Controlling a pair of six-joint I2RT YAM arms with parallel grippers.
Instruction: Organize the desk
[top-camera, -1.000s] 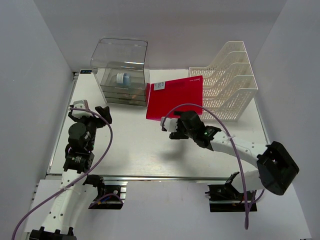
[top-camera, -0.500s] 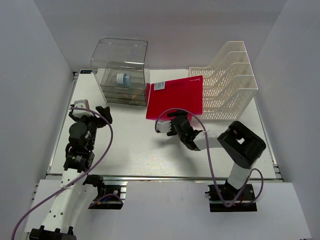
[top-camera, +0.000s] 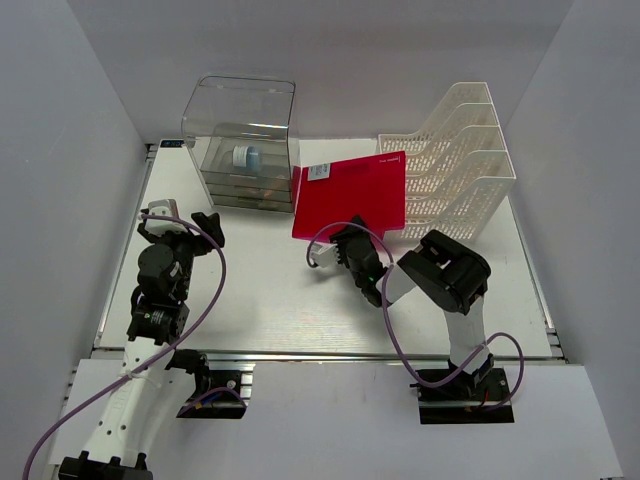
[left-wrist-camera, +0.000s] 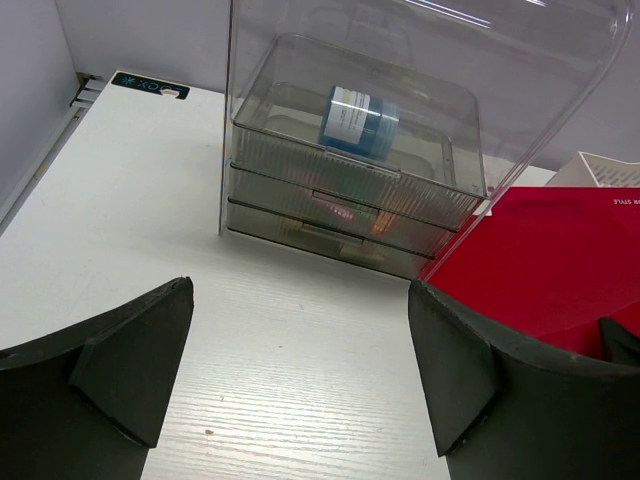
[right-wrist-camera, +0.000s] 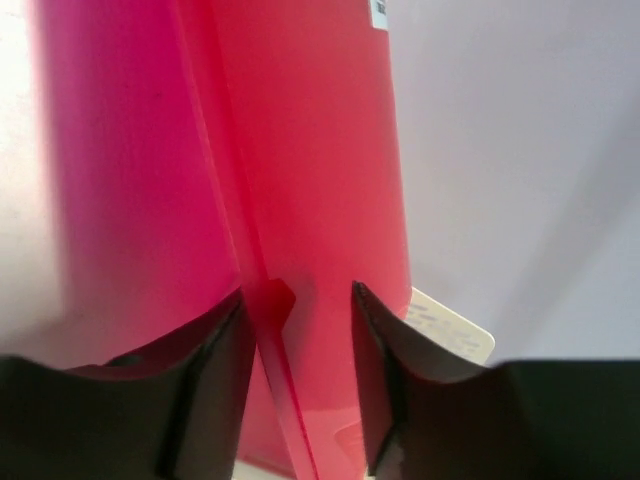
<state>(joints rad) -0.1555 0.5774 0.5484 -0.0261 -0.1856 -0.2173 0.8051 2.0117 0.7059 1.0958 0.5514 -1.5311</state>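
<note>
One white surface (top-camera: 260, 290) carries everything, stretching from the silver rail (top-camera: 300, 355) by the arm bases to the back wall. The red folder (top-camera: 350, 195) sits on its far middle; the folder is standing up, not lying flat.

My right gripper (top-camera: 335, 245) is at the folder's near edge. The forearm is low and the elbow is folded up close behind it, to the folder's near right. My left gripper (top-camera: 182, 220) hangs well left of the folder with its arm upright and its jaws spread wide.

From overhead the wrist hides the right jaws. The right wrist camera shows the right gripper (right-wrist-camera: 297, 300) with its jaws part-way in, straddling the folder (right-wrist-camera: 310, 150) along a crease. A little gap shows on each side, so they are not pinching.

The left wrist camera shows the left gripper (left-wrist-camera: 300, 290) pointing at the clear drawer box (left-wrist-camera: 350, 150) just left of the folder (left-wrist-camera: 560, 250). A blue cylinder (left-wrist-camera: 357, 118) lies in its top drawer. The mesh file rack (top-camera: 460, 160), just right of the folder, shows only a corner in this view.

A second ago the right arm reached in long and low, with its elbow far out to the folder's right and its jaws wide. It has since folded inward and the jaws have narrowed. The folder and the left arm have not moved.
</note>
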